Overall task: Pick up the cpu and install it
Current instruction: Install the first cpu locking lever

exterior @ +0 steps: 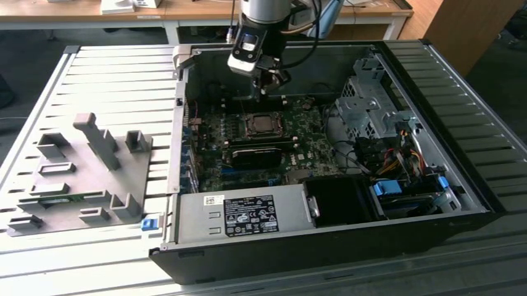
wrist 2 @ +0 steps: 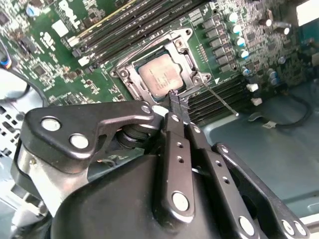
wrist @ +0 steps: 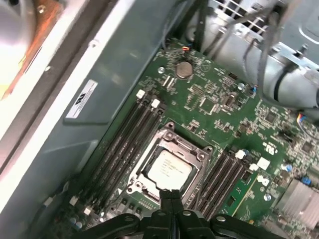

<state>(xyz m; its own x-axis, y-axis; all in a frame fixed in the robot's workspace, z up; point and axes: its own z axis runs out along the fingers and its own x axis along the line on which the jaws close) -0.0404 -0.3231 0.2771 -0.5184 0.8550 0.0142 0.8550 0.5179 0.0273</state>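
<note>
In the exterior view, an open black desktop computer case [exterior: 329, 246] is seen lying on a slatted grey metal table [exterior: 107, 74], with its green motherboard [exterior: 255, 148] exposed in the middle of the frame. The small flat square cpu with a silvery-grey metal top [exterior: 263, 125] is seated inside the square metal-framed socket [exterior: 247, 120] near the centre of the board. The black two-fingered gripper [exterior: 265, 91] is held above the board in the upper middle of the frame, apart from the cpu, on the silver and black arm [exterior: 261, 24]. A grey holder plate with upright blocks [exterior: 74, 179] lies at the left of the frame, well apart from the case, and a bundle of coloured cables [exterior: 395, 157] is seen at the right inside the case. In the second wrist view, the gripper [wrist 2: 175, 97] fills the lower half of the frame; its jaws are pressed together with nothing between them, the tips ending just at the lower edge of the socket [wrist 2: 192, 74], while the cpu [wrist 2: 160, 75] lies flat within the frame in the upper centre. In the first wrist view, the cpu [wrist: 168, 168] is shown in the lower centre, enclosed by the socket [wrist: 149, 149] and flanked by black memory slots [wrist: 122, 144], with the closed, empty gripper [wrist: 170, 194] at the bottom edge.
</note>
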